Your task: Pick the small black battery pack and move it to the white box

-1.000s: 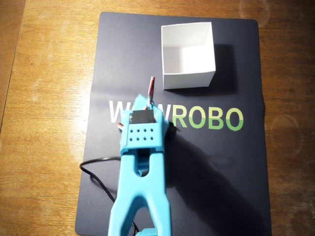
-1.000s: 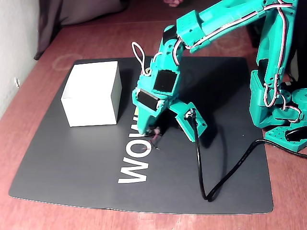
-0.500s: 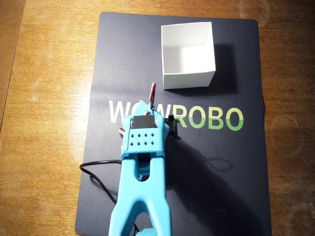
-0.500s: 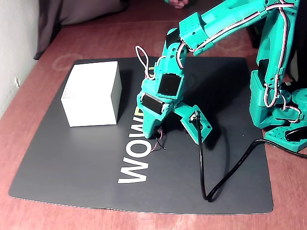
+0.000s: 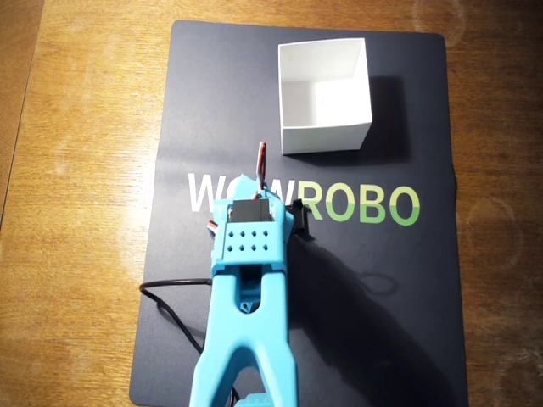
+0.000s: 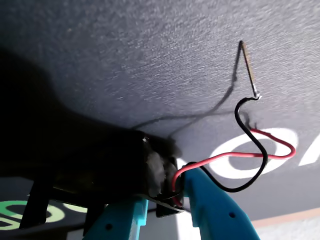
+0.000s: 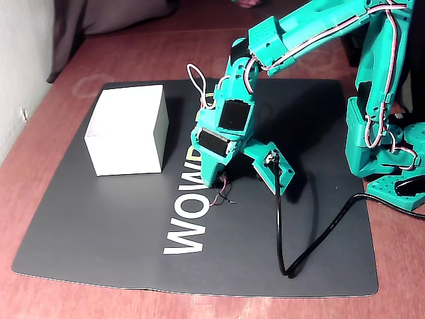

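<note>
Gripper (image 6: 165,210) clamped on battery pack (image 6: 107,170) at wrist-view bottom, wires (image 6: 260,150) trailing. White box (image 5: 324,95), upper centre overhead, empty — carry & drop forward right.

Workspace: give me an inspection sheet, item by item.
Surface: dark WOWROBO mat on a wooden table.
Job's things: white box open, looks empty; battery pack between the hand's fingers, at the mat.
Clutter: nothing seen.
Hand: hand closed around the battery pack, low over the mat.
Cables: red and black leads trail from the pack; black cable loops across the mat.
Surroundings: grey fabric at the table's far edge.
</note>
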You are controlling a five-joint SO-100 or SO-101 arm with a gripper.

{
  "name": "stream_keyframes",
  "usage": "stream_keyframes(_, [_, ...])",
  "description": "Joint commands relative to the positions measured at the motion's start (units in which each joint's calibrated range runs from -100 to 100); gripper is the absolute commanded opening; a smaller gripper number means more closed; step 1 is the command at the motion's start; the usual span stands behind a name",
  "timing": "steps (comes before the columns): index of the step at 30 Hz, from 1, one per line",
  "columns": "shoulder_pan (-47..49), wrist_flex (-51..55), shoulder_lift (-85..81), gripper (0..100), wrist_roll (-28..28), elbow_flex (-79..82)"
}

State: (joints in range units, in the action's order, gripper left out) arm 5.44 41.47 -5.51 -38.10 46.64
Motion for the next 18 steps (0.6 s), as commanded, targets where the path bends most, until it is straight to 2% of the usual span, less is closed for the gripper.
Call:
stream_keyframes(1, [-2.10, 3.14, -0.67, 5, -0.29, 0.21])
stream_keyframes(5, [-2.10, 7.17, -0.76, 5, -0.29, -0.42])
stream_keyframes(7, [-2.10, 7.17, -0.94, 4, -0.29, -0.42])
stream_keyframes(8, [-2.10, 7.17, -1.02, 1, -0.29, -0.51])
stream_keyframes(18, [-1.63, 6.38, -1.20, 1, -0.29, -1.51])
